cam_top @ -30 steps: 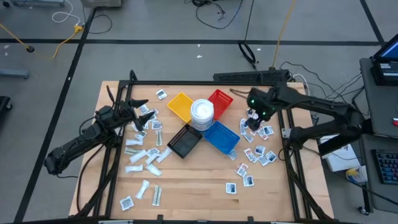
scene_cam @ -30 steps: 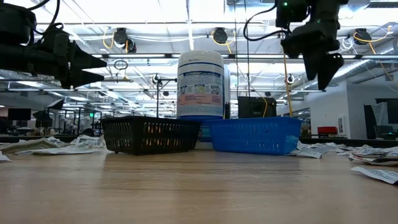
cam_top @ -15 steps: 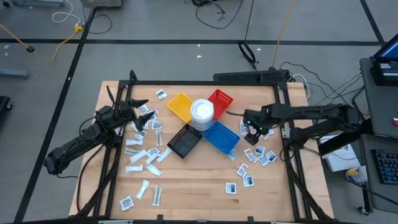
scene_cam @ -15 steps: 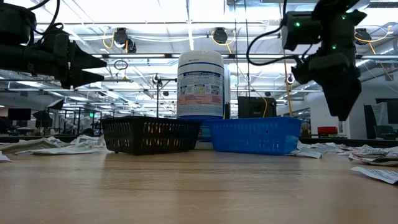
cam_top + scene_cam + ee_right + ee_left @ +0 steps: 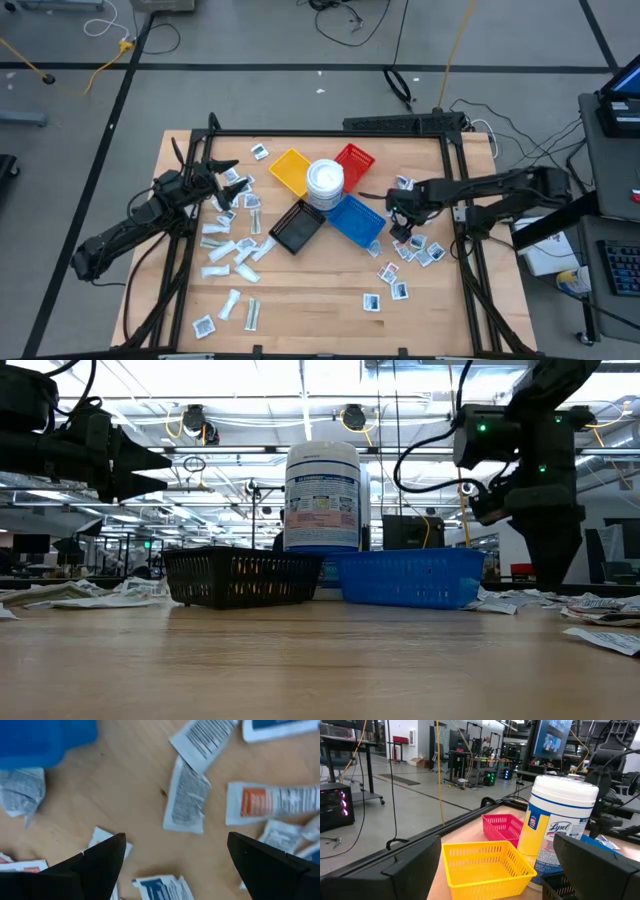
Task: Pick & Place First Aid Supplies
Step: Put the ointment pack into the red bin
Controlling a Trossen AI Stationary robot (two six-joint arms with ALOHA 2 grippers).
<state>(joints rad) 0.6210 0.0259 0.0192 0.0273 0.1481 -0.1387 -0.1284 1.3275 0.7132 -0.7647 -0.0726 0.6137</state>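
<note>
While the left pincer [image 5: 222,181] waits, the right pincer [image 5: 402,226] hangs spread over packets [image 5: 420,248].

**What you can't really make out here**

The print on the small flat white packets [image 5: 415,248] is way too tiny from above. In the low view the round white labelled tub [image 5: 322,497] has its base hidden behind the black mesh tray [image 5: 243,576] and blue mesh tray [image 5: 410,576].
</note>
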